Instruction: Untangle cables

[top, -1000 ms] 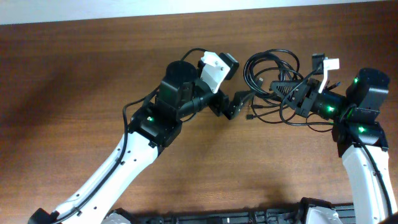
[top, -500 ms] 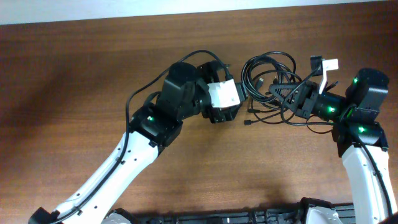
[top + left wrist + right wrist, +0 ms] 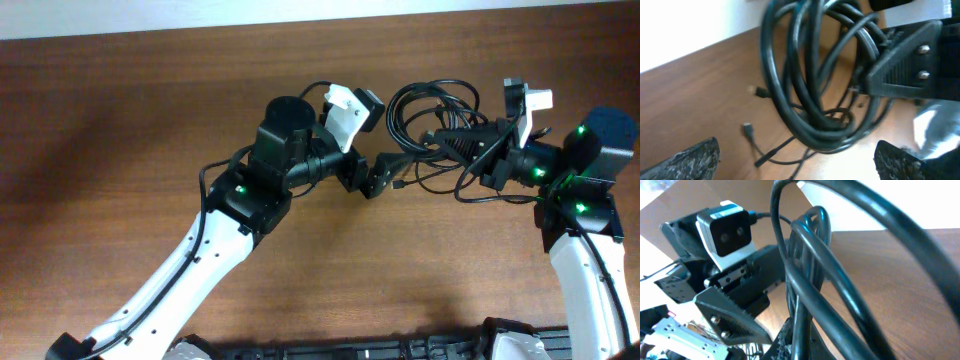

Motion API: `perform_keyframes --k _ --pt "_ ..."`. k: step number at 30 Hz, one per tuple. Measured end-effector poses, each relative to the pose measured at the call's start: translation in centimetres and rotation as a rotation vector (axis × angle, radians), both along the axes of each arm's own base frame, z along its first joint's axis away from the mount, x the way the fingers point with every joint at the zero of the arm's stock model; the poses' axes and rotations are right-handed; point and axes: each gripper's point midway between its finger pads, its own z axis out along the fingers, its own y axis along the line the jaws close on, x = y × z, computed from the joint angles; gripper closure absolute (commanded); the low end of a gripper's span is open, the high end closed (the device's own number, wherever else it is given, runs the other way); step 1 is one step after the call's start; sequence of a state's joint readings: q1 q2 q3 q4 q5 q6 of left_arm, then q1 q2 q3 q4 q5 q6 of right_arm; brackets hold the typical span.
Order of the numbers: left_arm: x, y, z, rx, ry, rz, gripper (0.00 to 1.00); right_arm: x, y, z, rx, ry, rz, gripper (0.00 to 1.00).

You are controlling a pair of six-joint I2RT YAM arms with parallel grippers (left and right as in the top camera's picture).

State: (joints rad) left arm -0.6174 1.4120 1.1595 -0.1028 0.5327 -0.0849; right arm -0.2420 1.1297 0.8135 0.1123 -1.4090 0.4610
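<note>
since half a second ago the left gripper (image 3: 386, 170) has turned back and reached right toward the cables (image 3: 428, 108), its jaws wide apart just beside the coil. the right gripper (image 3: 442, 138) has its jaws clamped on the cables, over the far right part of the table (image 3: 120, 150).

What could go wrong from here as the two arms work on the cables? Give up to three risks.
1. The right fingers clamp the cables as one coil, so pulling could tighten the tangle.
2. The open left fingers face several strands and might grab more than one.
3. Loose plugs under the coil could snag in a loop.
</note>
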Motion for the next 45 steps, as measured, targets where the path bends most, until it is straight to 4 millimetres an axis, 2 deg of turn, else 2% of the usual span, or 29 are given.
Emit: perform_keyframes --k 3,5,9,12,18,24,31,41,45 --pt "-1.2 -0.6 1.3 -0.068 0.017 -0.09 0.01 0.1 0.0 0.9 0.014 -0.005 0.003 0.96" --pt "-1.2 -0.2 1.5 -0.087 0.033 -0.116 0.01 0.1 -0.1 1.2 0.025 0.008 -0.001 0.96" --pt "0.5 2.5 1.7 -0.115 0.073 -0.093 0.01 0.5 -1.2 1.3 0.052 0.066 -0.039 0.96" --pt "0.8 3.1 1.6 -0.119 0.091 -0.085 0.01 0.5 -1.4 1.6 0.057 0.063 -0.041 0.96" --pt "0.6 3.0 1.8 -0.137 0.118 -0.091 0.01 -0.4 -1.0 3.7 0.046 -0.024 0.015 0.96" --pt "1.1 2.9 3.0 -0.187 0.124 -0.067 0.01 -1.5 0.5 3.9 0.044 -0.019 0.093 0.96" --pt "1.2 2.8 3.6 -0.212 0.137 -0.061 0.01 -1.6 0.7 3.9 0.045 -0.013 0.104 0.96" --pt "1.3 3.0 2.5 -0.189 0.183 -0.035 0.01 -1.7 0.7 3.9 0.043 -0.016 0.107 0.96" --pt "1.3 3.0 2.5 -0.188 0.183 -0.031 0.01 -2.0 0.8 4.8 0.028 -0.077 0.109 0.96"
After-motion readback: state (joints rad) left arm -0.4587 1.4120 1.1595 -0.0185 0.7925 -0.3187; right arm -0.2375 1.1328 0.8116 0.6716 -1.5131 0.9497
